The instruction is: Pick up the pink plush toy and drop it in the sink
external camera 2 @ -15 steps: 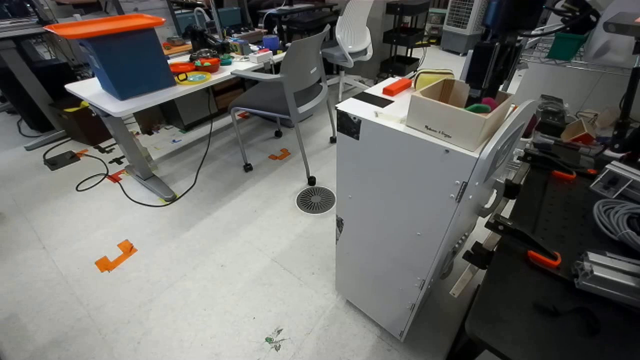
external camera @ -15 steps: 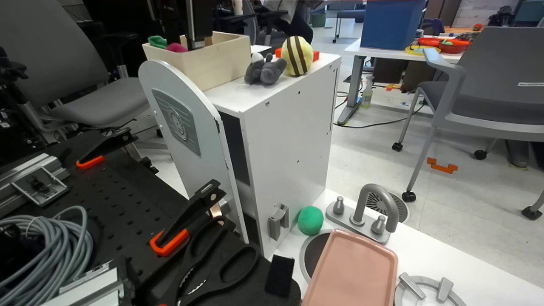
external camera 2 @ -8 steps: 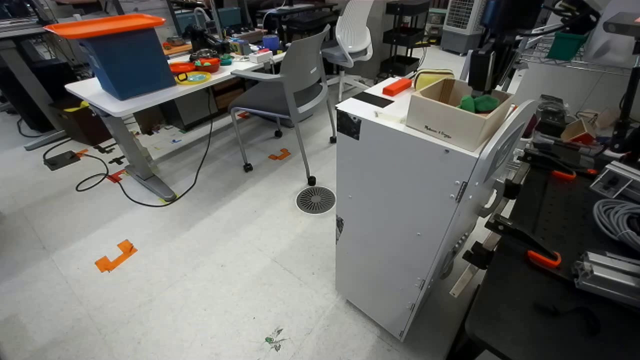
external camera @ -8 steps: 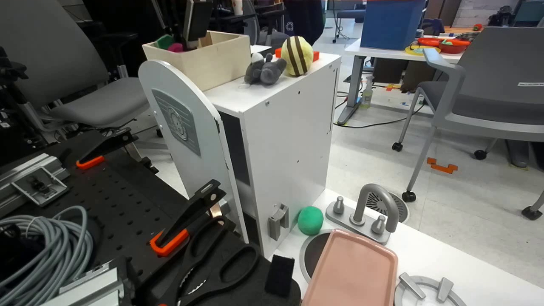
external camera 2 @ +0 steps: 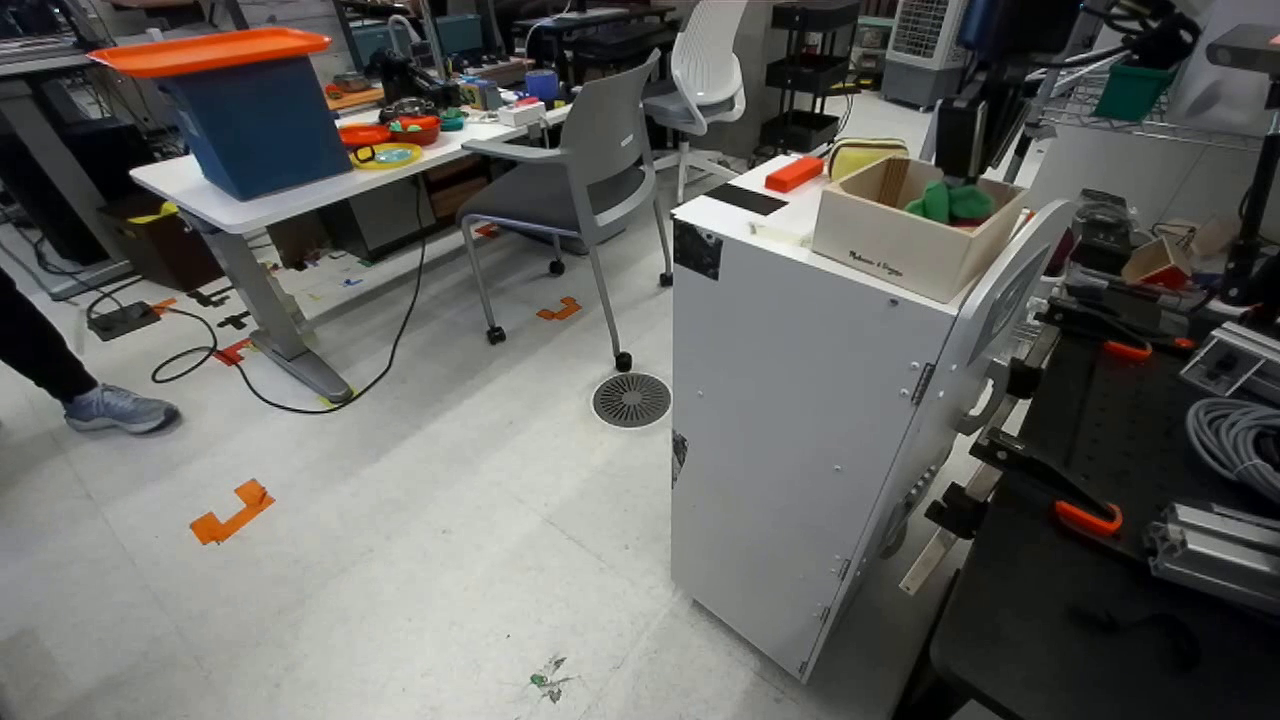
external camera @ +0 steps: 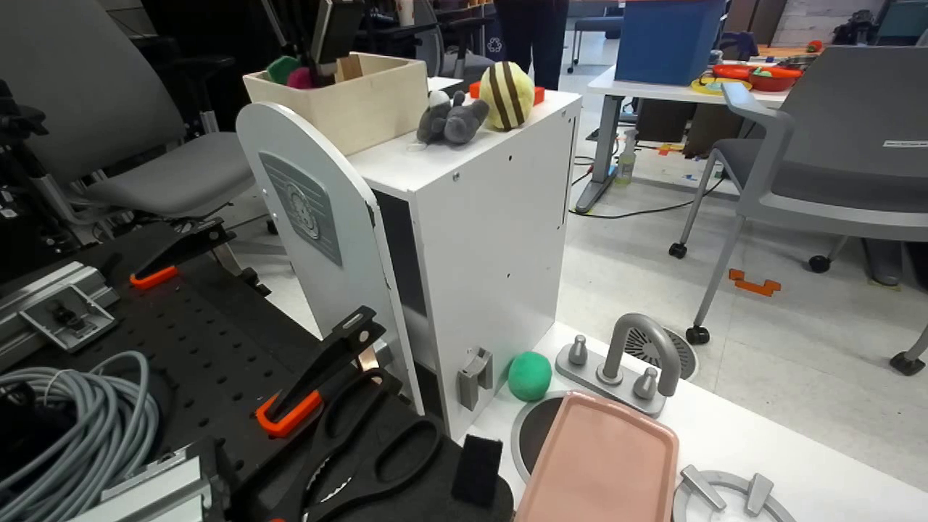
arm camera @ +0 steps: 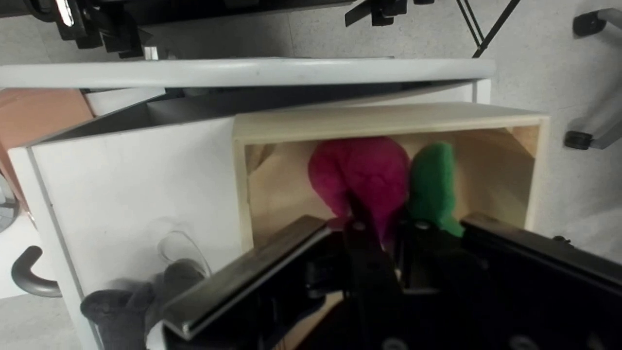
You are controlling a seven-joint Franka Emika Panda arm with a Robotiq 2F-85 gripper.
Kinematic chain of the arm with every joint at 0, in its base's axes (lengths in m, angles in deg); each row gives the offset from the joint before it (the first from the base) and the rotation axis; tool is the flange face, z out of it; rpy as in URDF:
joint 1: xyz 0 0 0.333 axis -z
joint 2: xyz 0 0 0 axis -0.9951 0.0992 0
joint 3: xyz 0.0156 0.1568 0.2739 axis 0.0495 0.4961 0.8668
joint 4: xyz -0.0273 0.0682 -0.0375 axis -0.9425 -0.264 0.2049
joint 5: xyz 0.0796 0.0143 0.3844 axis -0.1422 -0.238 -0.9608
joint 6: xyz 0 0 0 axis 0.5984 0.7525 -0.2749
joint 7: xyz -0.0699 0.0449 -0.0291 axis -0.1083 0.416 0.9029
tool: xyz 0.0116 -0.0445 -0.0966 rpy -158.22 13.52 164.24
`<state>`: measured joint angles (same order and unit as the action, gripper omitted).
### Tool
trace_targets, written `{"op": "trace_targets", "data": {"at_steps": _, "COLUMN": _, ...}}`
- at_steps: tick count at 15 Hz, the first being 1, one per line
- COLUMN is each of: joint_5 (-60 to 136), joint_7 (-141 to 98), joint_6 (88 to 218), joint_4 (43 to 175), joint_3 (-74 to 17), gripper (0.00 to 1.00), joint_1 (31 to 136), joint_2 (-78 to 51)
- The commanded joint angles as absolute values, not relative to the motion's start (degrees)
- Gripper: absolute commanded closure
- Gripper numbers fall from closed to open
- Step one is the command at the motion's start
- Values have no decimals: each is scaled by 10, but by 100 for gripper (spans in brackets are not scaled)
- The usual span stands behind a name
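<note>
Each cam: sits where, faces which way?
Wrist view: wrist-mounted, facing down past the black gripper into the pale wooden open box, onto the magenta-pink plush toy; gripper at bottom.
Exterior view: raised, facing down at the tall white cabinet, flat pink tray in foreground; gripper at upper left.
Exterior view: raised, on the cabinet's opposite side, facing down at it and the pale tiled floor; gripper at upper right.
Both exterior views share cabinet, box, gripper, coiled grey cable.

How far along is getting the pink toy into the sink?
Done: the gripper is at the pink toy inside the wooden box. In hand: its jaws look closed on the toy. Left: lift it out, carry it to the sink, partly covered by the tray, and release.
</note>
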<state>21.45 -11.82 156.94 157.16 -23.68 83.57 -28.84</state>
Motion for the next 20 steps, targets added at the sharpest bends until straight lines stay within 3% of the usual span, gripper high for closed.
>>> {"op": "trace_targets", "data": {"at_steps": 1, "joint_5": 221, "joint_7": -125, "joint_6": 1557, "joint_4": 1567, "joint_3": -228, "gripper": 97, "joint_1": 828, "joint_2": -309}}
{"op": "trace_targets", "data": {"at_steps": 20, "joint_5": 366, "joint_7": -244, "joint_6": 1558, "joint_4": 1594, "joint_3": -177, "gripper": 97, "joint_1": 800, "joint_2": -410}}
